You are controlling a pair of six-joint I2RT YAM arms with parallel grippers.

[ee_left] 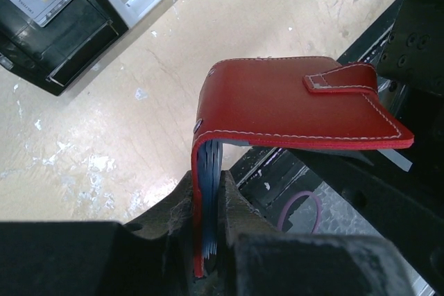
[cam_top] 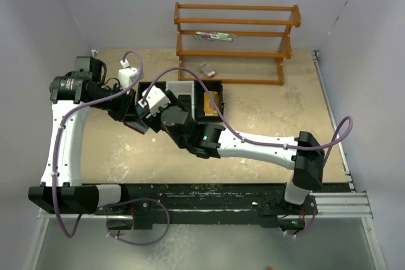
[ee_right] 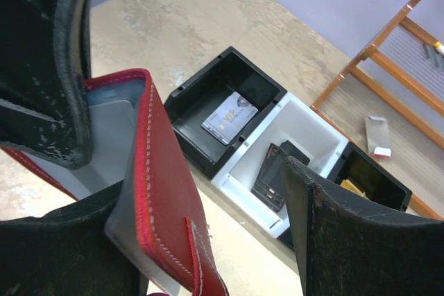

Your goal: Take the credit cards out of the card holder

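Note:
The red card holder [ee_left: 291,105] hangs open in the air, one half pinched upright in my left gripper [ee_left: 210,240], the other half with the snap tab bent out flat. Grey-blue layers [ee_left: 210,171] show between its covers; I cannot tell cards from sleeves. In the right wrist view the holder [ee_right: 163,199] stands between my right gripper's [ee_right: 187,129] wide-open fingers, one finger [ee_right: 48,74] against its grey inner face [ee_right: 111,136]. One silver credit card [ee_right: 229,117] lies in the tray's black left compartment. From above, both grippers [cam_top: 135,118] [cam_top: 150,102] meet at the holder [cam_top: 137,128].
The three-compartment tray [cam_top: 183,86] sits just beyond the grippers: flat black cards [ee_right: 277,171] in the white middle compartment, a gold block [cam_top: 212,100] in the right one. A wooden rack [cam_top: 237,42] stands at the back, a small white item [cam_top: 207,67] in front of it.

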